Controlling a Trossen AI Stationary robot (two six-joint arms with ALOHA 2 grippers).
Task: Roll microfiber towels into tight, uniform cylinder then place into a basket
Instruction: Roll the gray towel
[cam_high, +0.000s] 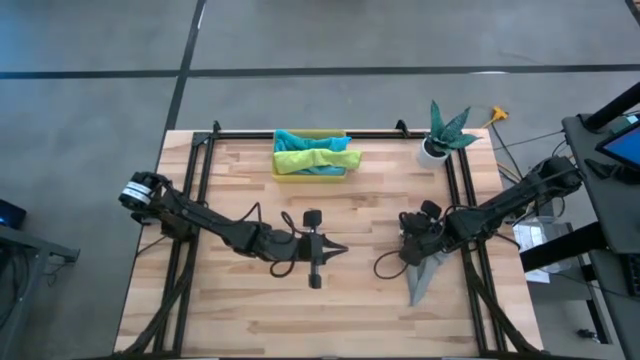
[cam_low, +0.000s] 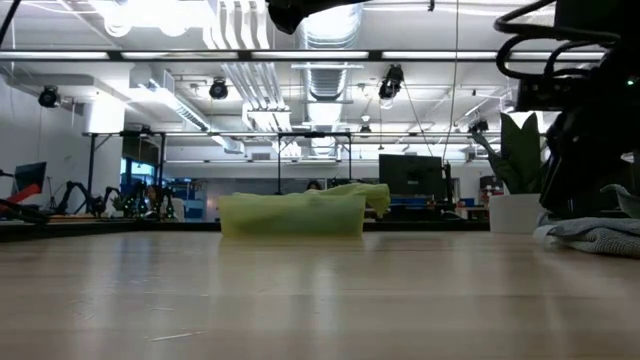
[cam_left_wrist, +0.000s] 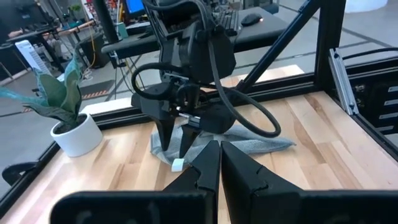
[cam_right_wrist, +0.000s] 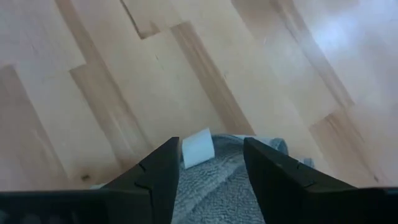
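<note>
Right gripper (cam_right_wrist: 205, 168) over grey towel (cam_right_wrist: 214, 186)

The pale wooden bench (cam_high: 330, 310) lies bare across its near half and in the gap between the two hands, so passage there is open. Along the far edge stand the translucent yellow plastic basket (cam_high: 310, 172), heaped with towels, and a white pot with a green plant (cam_high: 437, 147), with open boards between them. The crumpled grey towel (cam_high: 422, 278) lies under the right hand (cam_high: 412, 250), while the left hand (cam_high: 338, 250) points into mid-bench.
</note>
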